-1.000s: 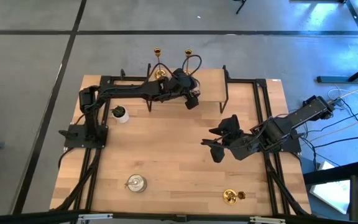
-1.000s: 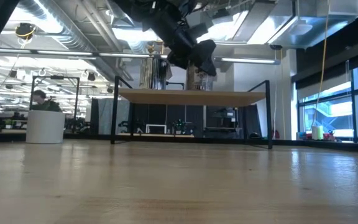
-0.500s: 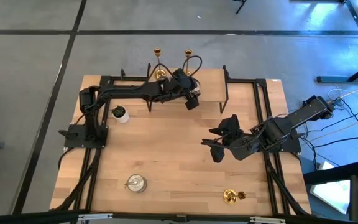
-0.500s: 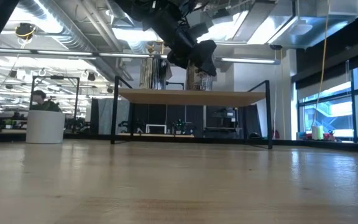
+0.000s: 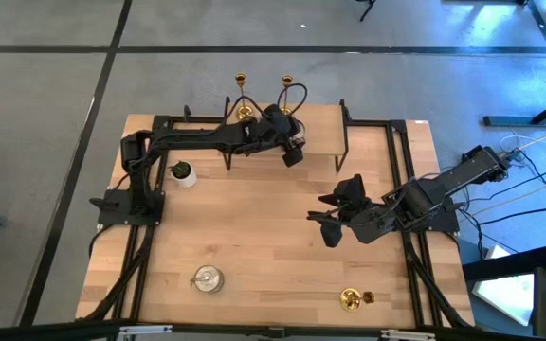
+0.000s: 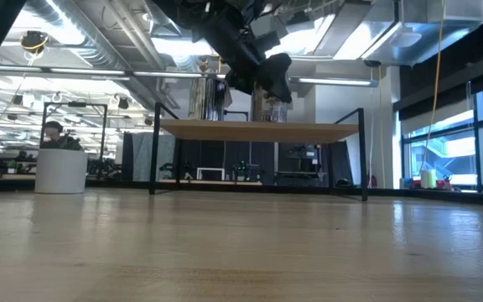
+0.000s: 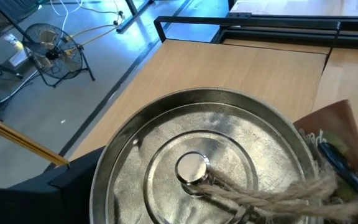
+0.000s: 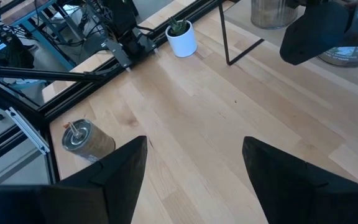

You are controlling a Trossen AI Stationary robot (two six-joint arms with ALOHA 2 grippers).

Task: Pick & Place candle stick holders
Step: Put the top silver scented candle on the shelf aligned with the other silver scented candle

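Note:
Two gold candle stick holders (image 5: 242,98) (image 5: 287,90) stand on the raised wooden shelf (image 5: 320,133) at the table's far side. Two silvery holders (image 6: 208,96) (image 6: 267,102) stand on the shelf as well. My left gripper (image 5: 292,152) hovers over one of them, and its round top with twine (image 7: 197,162) fills the left wrist view. One of its fingers shows there. Another silvery holder (image 5: 207,279) (image 8: 82,140) lies on the table near the front left. A gold holder (image 5: 352,299) sits near the front edge. My right gripper (image 8: 194,180) (image 5: 333,220) is open and empty above the table's middle right.
A tiny white pot with a green plant (image 5: 184,173) (image 8: 182,37) stands at the left, beside the left arm's base. The shelf's black legs (image 8: 229,37) stand on the table. Bare wood (image 5: 263,237) lies between the two arms.

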